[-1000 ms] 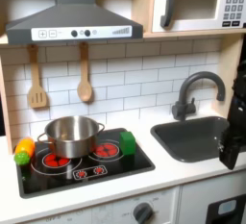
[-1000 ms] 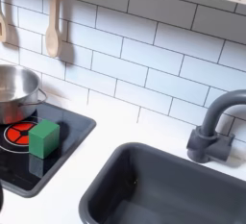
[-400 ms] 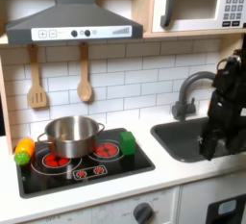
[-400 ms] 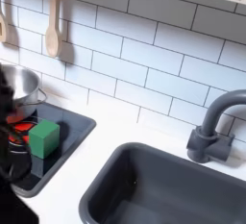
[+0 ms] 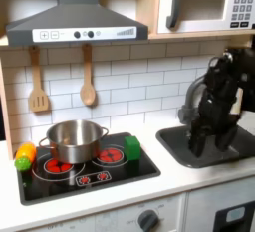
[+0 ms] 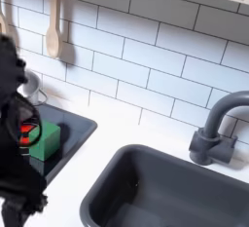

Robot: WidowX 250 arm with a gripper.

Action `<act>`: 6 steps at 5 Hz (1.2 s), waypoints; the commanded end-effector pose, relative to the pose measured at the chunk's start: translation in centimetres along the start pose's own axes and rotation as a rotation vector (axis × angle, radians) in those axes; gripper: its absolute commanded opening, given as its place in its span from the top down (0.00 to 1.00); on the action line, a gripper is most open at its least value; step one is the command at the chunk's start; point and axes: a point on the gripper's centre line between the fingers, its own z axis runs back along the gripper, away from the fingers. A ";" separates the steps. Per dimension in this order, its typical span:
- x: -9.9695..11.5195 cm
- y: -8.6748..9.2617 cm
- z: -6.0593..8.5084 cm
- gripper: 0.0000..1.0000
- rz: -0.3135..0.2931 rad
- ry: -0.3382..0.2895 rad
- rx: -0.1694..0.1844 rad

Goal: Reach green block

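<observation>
**Arm in front of the sink, green block on the stovetop corner**

In the first exterior view I see my arm (image 5: 217, 102) as a dark, motion-blurred mass hanging in front of the sink and the faucet (image 5: 189, 97). The tool (image 5: 199, 144) is at its lower end, in the air short of the basin, but it is too blurred for me to tell whether it is open or closed.

The green block (image 5: 132, 147) stands upright on the black stovetop (image 5: 85, 168), at the stovetop's 3 o'clock edge, just beside the red burner ring and at about 3 o'clock from the steel pot (image 5: 73, 140). The block is well apart from the tool, with white counter (image 5: 149, 191) between them. At the stovetop's 9 o'clock edge lies a yellow-orange toy (image 5: 24, 155) with a small lime-green piece. On the tiled wall behind hang a wooden spatula (image 5: 39, 85) and a wooden spoon (image 5: 88, 77), under the grey hood (image 5: 75, 17); the microwave (image 5: 204, 5) sits at 1 o'clock in the picture.

In the second exterior view the green block (image 6: 47, 141) sits on the stovetop (image 6: 73, 129) near its corner, partly covered by a dark blurred part of the arm (image 6: 15, 124) that fills the 9 o'clock side of the picture. The grey sink (image 6: 165, 187) lies at 5 o'clock, with the faucet (image 6: 216, 133) at 3 o'clock. A wooden spoon (image 6: 53, 21) hangs on the tiles at 11 o'clock.
</observation>
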 end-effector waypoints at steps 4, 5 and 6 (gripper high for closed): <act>7.3 2.1 -1.7 0.00 0.035 -0.032 0.035; 8.7 2.3 -2.0 0.00 0.042 -0.044 0.031; 9.5 3.2 -2.5 0.00 0.067 -0.038 0.037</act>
